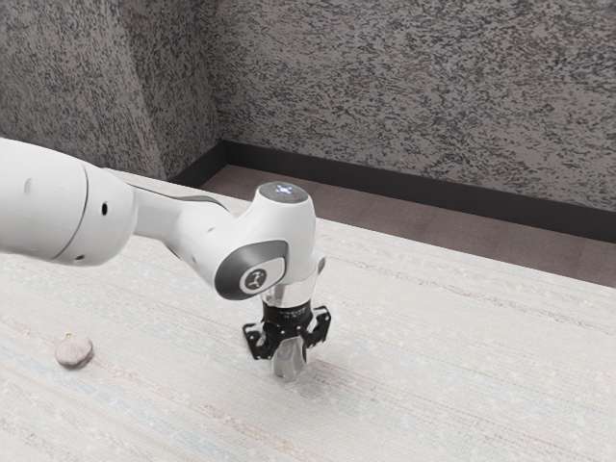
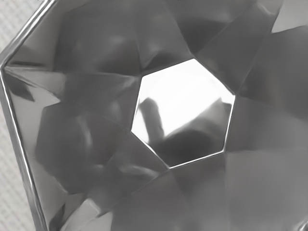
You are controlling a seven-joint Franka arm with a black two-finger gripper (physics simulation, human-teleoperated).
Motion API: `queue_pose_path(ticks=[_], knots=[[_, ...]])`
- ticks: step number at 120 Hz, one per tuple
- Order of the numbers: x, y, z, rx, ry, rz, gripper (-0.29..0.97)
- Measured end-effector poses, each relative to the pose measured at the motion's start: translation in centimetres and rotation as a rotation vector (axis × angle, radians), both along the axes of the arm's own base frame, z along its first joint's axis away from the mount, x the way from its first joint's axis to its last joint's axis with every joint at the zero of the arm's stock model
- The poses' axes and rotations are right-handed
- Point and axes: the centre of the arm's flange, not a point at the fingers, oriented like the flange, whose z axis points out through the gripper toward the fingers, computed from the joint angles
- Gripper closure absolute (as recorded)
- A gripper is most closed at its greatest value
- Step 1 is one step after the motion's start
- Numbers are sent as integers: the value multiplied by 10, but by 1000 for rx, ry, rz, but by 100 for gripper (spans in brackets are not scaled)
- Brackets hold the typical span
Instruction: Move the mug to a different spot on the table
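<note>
Pale table [image 1: 462, 366] under the mug. Our arm [image 1: 192, 231] reaches above the mug. Gripper [image 1: 287, 348] right over the mug [image 1: 290, 367], hiding most of it; we cannot tell if it's grasping. Small pale lump [image 1: 74, 350] well apart from the mug, toward the exterior view's left.

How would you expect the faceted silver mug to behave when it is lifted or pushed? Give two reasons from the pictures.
The mug looks like polished metal, so it is probably stiff and perhaps slippery. Its flat hexagonal floor and faceted walls suggest it would slide rather than roll.
</note>
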Motion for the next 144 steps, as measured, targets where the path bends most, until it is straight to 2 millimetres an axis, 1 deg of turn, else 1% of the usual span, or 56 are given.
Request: queue_pose_path(ticks=[6, 9, 25, 38, 64, 71, 79, 88, 93, 100, 111, 124, 128, 134, 144], knots=[[0, 0, 0, -1, 0, -6, 41], [0, 0, 0, -1, 0, -8, 44], [2, -1, 1, 0, 0, -21, 48], [8, -3, 9, -3, -10, -29, 57], [18, -7, 27, 5, -10, -46, 63], [22, -9, 35, 18, -16, -61, 63], [24, -9, 41, 34, -13, -75, 65], [26, -9, 48, 51, -9, -86, 64], [31, 1, 50, 63, -6, -74, 65], [38, 25, 53, 80, 3, -41, 66], [44, 57, 56, 99, 16, -1, 66], [47, 85, 59, 113, 26, 22, 70], [45, 91, 56, 118, 33, 23, 71], [34, 100, 50, 125, 39, 12, 71], [23, 107, 42, 144, 24, -27, 71]])
